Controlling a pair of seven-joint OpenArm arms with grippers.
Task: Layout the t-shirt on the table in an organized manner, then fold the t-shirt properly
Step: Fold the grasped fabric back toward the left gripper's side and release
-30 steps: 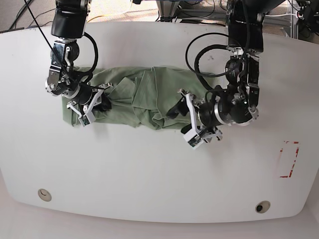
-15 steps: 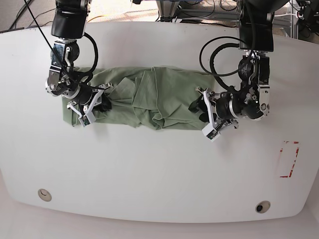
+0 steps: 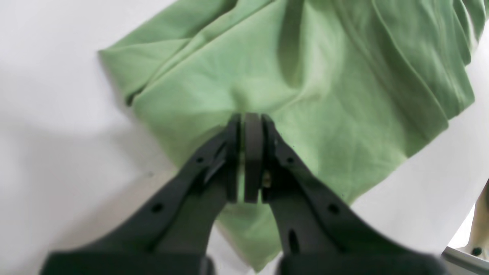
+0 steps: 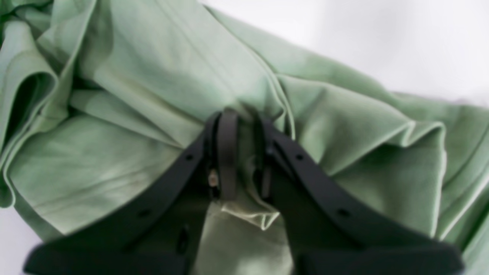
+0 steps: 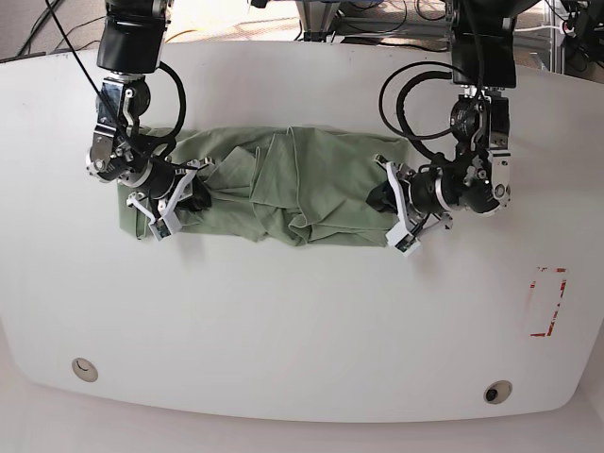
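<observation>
It looked like a robotics lab: a large white table (image 5: 283, 330) with round cable holes (image 5: 496, 391), a red tape rectangle (image 5: 547, 302), and metal framing with tangled cables (image 5: 377, 24) behind.

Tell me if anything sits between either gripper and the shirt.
Nothing visible does. The left gripper is shut above the shirt at its edge, and the right gripper is shut on a fold of it at the opposite end. The table around the shirt holds no other objects.
</observation>
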